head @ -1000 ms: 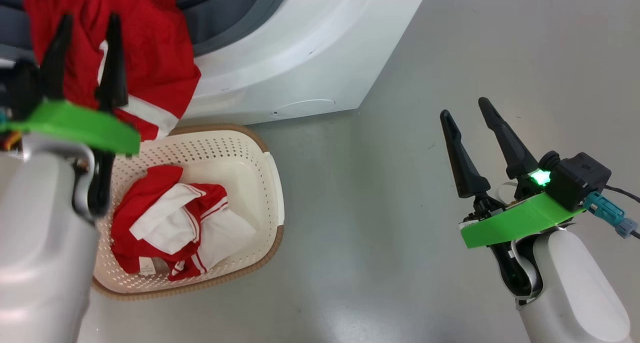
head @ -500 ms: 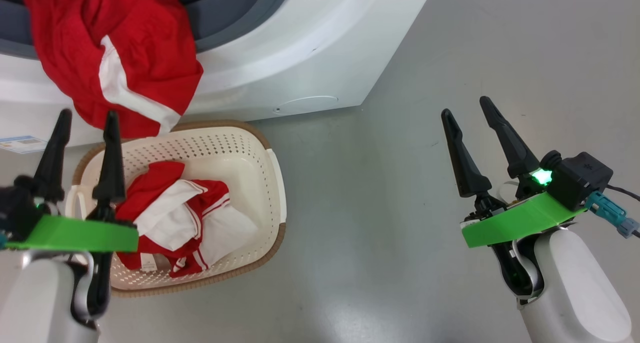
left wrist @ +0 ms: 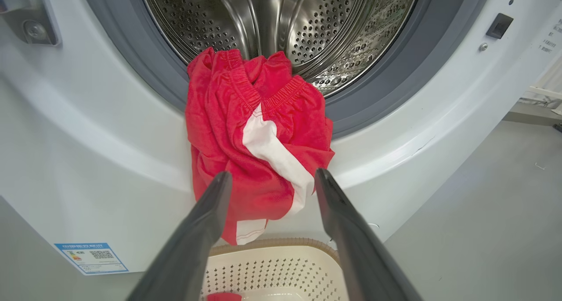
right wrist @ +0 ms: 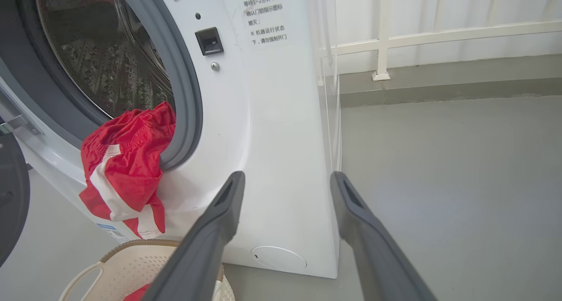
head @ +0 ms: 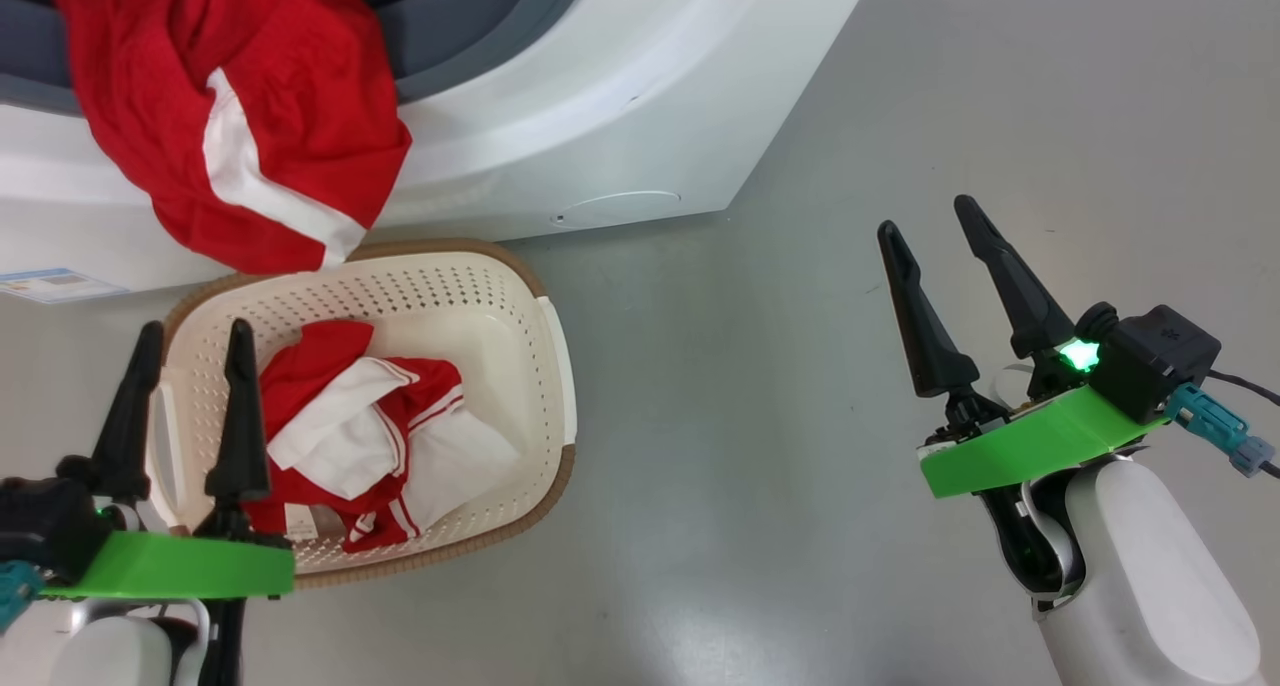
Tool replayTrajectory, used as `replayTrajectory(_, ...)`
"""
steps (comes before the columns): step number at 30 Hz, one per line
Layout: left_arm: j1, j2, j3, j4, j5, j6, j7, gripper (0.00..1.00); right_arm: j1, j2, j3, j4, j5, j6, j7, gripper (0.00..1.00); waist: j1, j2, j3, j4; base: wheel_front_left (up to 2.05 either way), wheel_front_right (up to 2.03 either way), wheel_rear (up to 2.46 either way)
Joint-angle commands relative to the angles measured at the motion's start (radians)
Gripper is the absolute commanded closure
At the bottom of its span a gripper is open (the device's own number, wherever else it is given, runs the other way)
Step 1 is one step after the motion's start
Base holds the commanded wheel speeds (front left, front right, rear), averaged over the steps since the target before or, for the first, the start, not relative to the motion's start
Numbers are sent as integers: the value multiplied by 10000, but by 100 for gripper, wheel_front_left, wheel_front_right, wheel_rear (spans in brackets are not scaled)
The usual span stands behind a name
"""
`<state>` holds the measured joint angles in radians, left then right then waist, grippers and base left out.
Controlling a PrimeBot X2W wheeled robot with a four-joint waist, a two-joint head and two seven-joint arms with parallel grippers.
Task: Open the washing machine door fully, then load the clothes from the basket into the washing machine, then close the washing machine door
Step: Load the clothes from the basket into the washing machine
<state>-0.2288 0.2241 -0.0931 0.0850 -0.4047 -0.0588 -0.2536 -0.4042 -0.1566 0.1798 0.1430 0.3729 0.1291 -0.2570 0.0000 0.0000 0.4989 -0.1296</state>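
Half done, roughly. Left gripper — jaws wide, empty — hovers over the left rim of the basket. One red garment hangs from the drum mouth of the washing machine, not fully inside. More red-and-white clothes lie in the basket. Washing machine door stands open. Right gripper wide, empty, above the floor. Remaining, by my reckoning — tuck in, load the rest, close up.
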Motion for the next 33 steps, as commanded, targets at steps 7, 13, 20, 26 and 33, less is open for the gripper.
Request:
replayTrajectory(7,202,-65,428,-78,362,-265,-82,0,252,-102,245,-157,102,16,-48,0,0,0,-99,48,0,0,0)
replayTrajectory(13,192,-204,492,156,470,-405,-82,0,281,-141,311,-149,103,16,-48,0,0,0,-138,47,0,0,0)
replayTrajectory(20,-119,-76,364,1102,524,-502,-82,0,245,-107,317,-157,117,16,-48,0,0,0,-72,14,0,0,0)
replayTrajectory(26,-1293,98,-42,2751,321,-630,42,0,117,-46,351,-165,101,16,-48,0,0,0,92,-43,0,0,0)
replayTrajectory(33,-3053,352,-515,5072,-248,-708,102,0,48,45,338,-226,84,16,-48,0,0,0,294,-281,0,0,0)
